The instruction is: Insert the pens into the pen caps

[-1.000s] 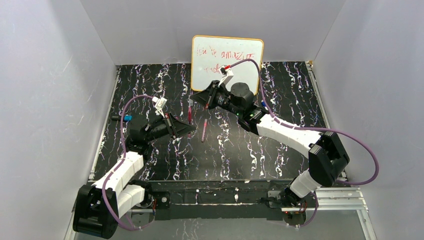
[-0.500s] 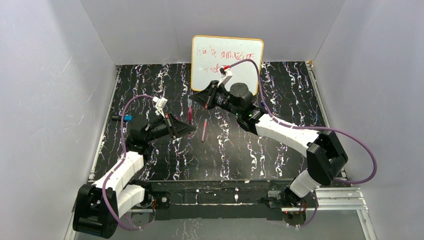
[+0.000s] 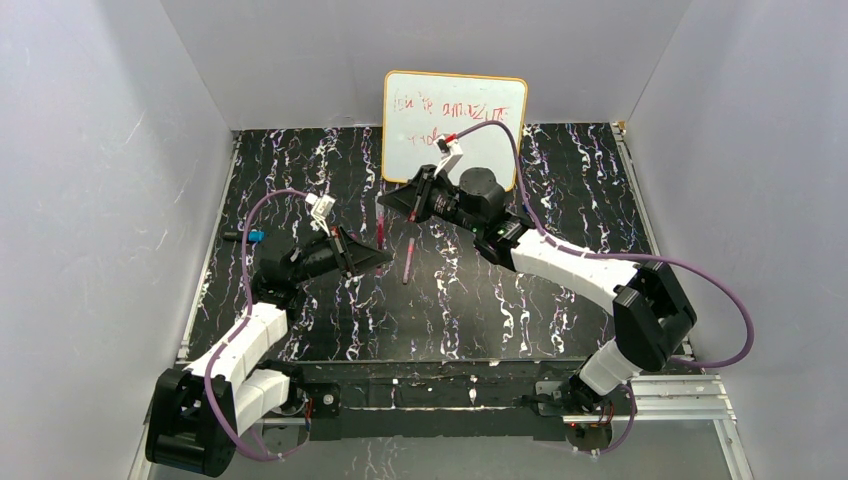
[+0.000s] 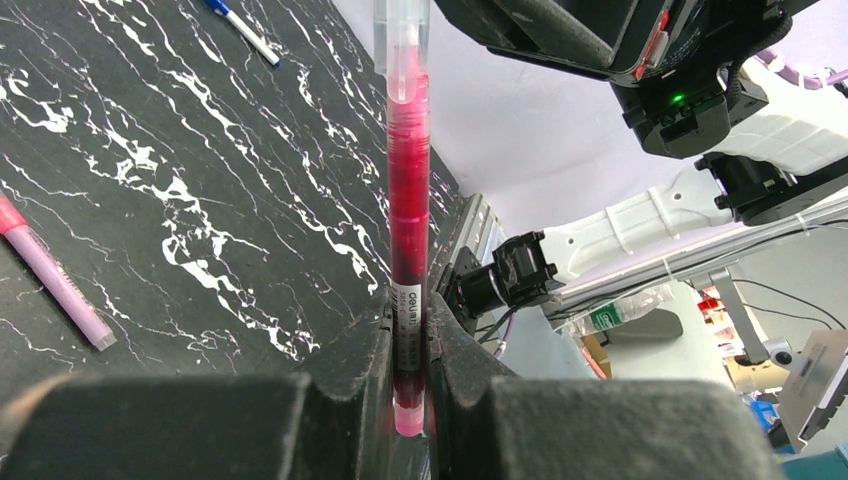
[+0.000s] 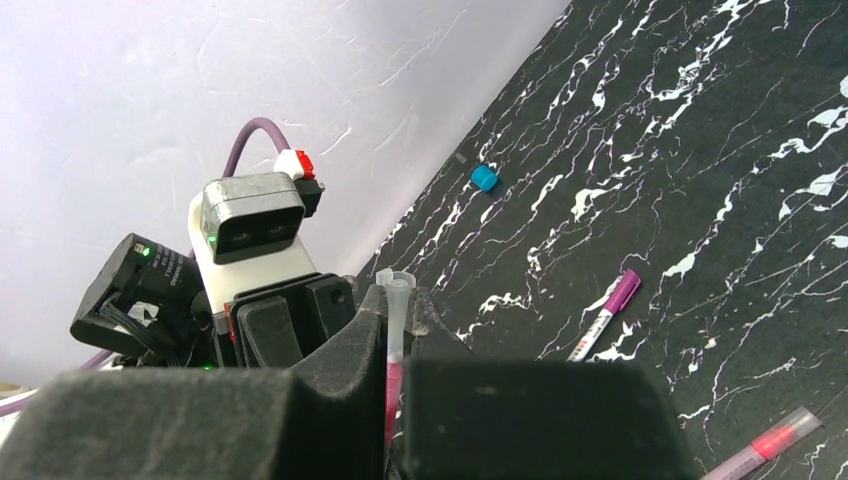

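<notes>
A black marbled tabletop [image 3: 560, 300] carries a whiteboard [image 3: 455, 110] at its far edge. Over it, the left gripper [image 4: 408, 305] has its jaws pinching a red pen [image 4: 409, 180] by the tail, aimed at the right gripper [image 5: 395, 315]. The right jaws clamp a clear tube [image 5: 398, 290], seemingly a pen cap. 2 loose pens lie on the tabletop near them; 1 blue cap [image 5: 485, 178] sits well apart.

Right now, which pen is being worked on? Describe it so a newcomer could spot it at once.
In front of the whiteboard, the left gripper and right gripper meet above the black marbled mat. The pen bridges their tips, one end in each. Unlike the loose pens lying beside it, it is lifted, deep red with a clear end.
</notes>
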### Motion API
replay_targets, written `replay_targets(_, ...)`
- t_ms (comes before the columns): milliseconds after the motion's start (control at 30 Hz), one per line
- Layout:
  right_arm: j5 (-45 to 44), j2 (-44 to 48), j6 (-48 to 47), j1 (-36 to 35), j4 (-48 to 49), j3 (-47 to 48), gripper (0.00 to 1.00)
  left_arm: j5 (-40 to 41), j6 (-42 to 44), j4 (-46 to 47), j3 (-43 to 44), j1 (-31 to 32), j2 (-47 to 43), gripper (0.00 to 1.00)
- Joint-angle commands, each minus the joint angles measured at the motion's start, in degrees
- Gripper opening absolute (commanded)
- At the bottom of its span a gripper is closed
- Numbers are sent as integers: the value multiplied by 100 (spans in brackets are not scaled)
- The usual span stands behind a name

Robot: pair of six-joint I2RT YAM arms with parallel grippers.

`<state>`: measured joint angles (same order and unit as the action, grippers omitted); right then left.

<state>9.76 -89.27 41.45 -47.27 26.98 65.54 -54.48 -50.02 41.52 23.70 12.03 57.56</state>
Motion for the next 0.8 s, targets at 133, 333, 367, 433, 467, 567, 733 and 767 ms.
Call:
replay_targets(133,232,453,12,-19,-48,-377,5,87,759,-720,372,-34,3,0)
replay_targets(333,271,631,-7,-92,-178,-607,4,237,1387,-1364,938,-34,222,0)
replay_targets(367,272,645,-6,-109,-191,-639,4,282,1552,-1532,1041,-34,240,0)
replay_targets(433,285,661,-10,-160,-189,-681,4,308,1795,-1781,1229,-34,308,0)
replay_targets(467,291,645,1,-181,-195,-690,4,308,1910,-1876,1313,-34,349,0)
replay_targets(567,311,570,-5,-276,-192,-672,4,241,2295,-2041,1531,-39,380,0)
replay_targets(733,358,478,-93,-394,-235,-581,4,297,2964,-2393,1798,-34,229,0)
replay_targets(767,352,485,-122,-392,-259,-561,4,323,3043,-2450,1830,-36,215,0)
